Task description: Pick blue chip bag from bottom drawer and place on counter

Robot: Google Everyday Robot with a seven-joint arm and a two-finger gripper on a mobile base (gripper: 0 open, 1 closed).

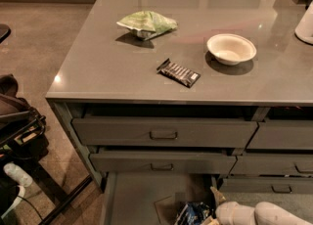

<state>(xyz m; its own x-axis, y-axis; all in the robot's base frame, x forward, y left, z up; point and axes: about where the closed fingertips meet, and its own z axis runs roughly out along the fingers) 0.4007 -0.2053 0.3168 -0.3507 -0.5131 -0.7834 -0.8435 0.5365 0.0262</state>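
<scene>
Large glossy grey surface (98, 72), thin-edged. Below it, the wide grey-green bottom drawer (132, 194) stands pulled out. A pale robot arm (266, 214) enters low at the right. On the surface are a crumpled pale green bag (146, 23), a round white bowl (231, 49) and a flat black bar wrapper (178, 72), whose white lettering is too small to read. The shiny dark-blue chip bag (191, 214) lies in the drawer, markings illegible. The end effector (218, 208) sits just beside it — grip fully open.
</scene>
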